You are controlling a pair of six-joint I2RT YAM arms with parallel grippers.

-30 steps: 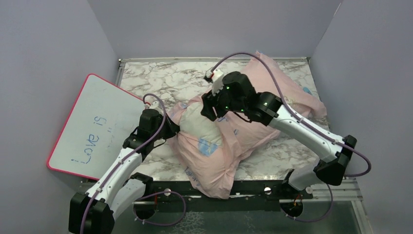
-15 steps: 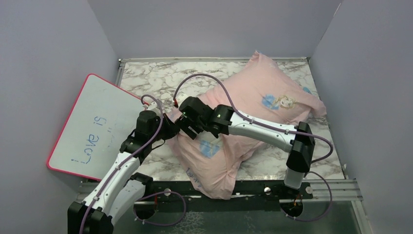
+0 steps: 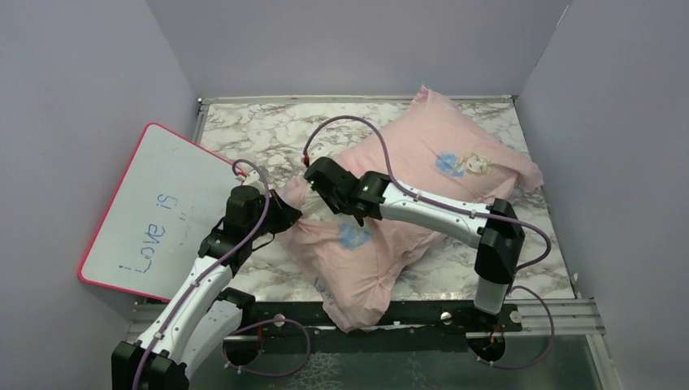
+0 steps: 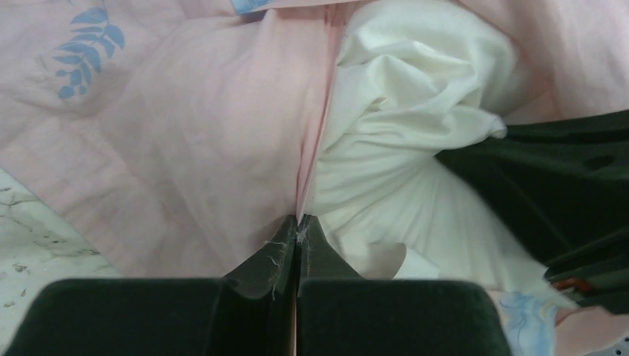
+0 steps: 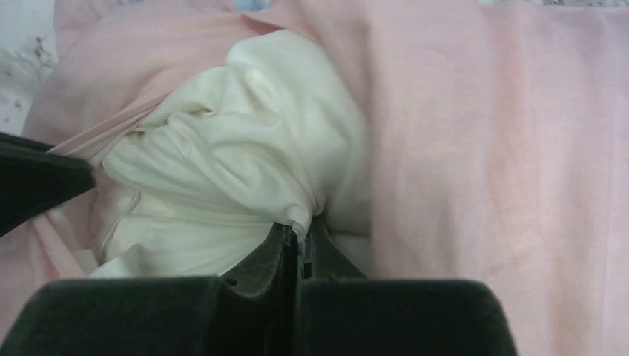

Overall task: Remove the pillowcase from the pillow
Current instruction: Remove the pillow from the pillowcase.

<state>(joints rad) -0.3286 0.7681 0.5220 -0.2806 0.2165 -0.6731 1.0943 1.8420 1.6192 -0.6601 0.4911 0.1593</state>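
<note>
The pillowcase (image 3: 422, 175), pale pink with a small princess print, lies diagonally across the marble table (image 3: 260, 134) with the pillow inside it. My left gripper (image 3: 286, 213) is at the case's open left end. In the left wrist view, the left gripper (image 4: 298, 219) is shut on the pink hem of the pillowcase (image 4: 185, 141), beside the bunched white pillow (image 4: 400, 141). My right gripper (image 3: 314, 201) reaches into the same opening. In the right wrist view, the right gripper (image 5: 303, 231) is shut on a fold of the white pillow (image 5: 222, 156), with the pink pillowcase (image 5: 489, 148) to its right.
A pink-edged whiteboard (image 3: 158, 211) with writing leans off the table's left side next to my left arm. Grey walls close in the back and both sides. The case's near corner hangs over the front rail (image 3: 439, 313).
My right arm swung down from above the pillow to the open left end and shut on the white pillow. My left gripper kept its hold on the hem.
</note>
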